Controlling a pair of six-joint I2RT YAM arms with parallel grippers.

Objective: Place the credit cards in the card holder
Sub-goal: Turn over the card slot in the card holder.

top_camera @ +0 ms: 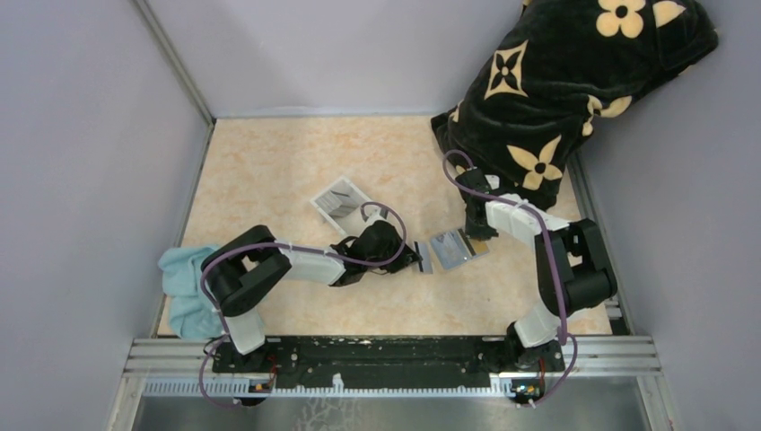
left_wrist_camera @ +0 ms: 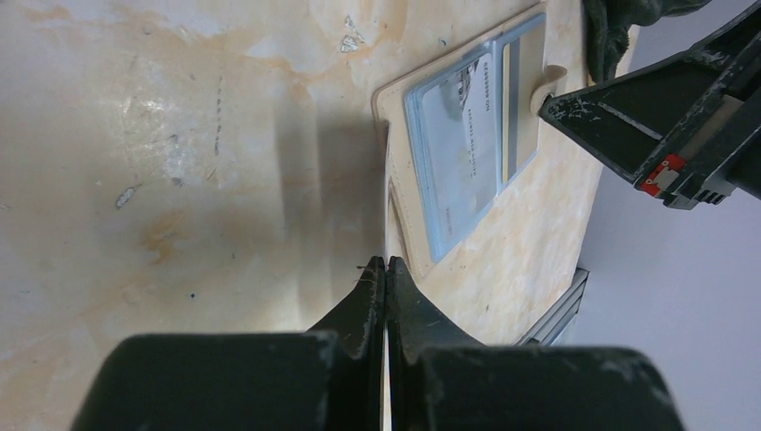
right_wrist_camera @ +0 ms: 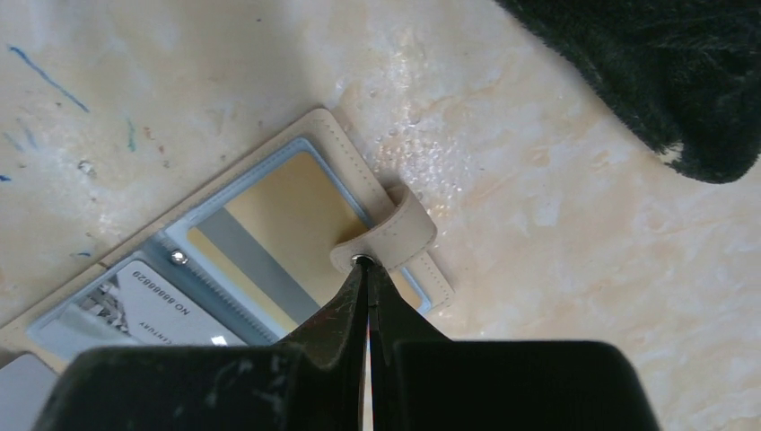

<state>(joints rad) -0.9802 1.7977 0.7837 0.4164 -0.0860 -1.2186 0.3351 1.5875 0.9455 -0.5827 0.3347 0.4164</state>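
Note:
The tan card holder [top_camera: 459, 248] lies open on the table. Its blue-grey sleeves hold a silvery card [left_wrist_camera: 462, 135] and a tan-gold card [right_wrist_camera: 269, 220]. My left gripper [top_camera: 411, 260] is shut at the holder's left edge [left_wrist_camera: 399, 211]. It holds a grey card [top_camera: 424, 258] on edge, seen only as a thin line in the left wrist view. My right gripper [top_camera: 474, 232] is shut, and its tips [right_wrist_camera: 366, 262] rest on the metal snap of the snap tab [right_wrist_camera: 395, 235]. The right gripper also shows in the left wrist view [left_wrist_camera: 549, 108].
A clear plastic tray [top_camera: 339, 199] with something dark grey in it sits behind the left gripper. A light blue cloth [top_camera: 184, 285] lies at the left wall. A black flowered blanket [top_camera: 565, 81] fills the far right corner, close behind the right gripper.

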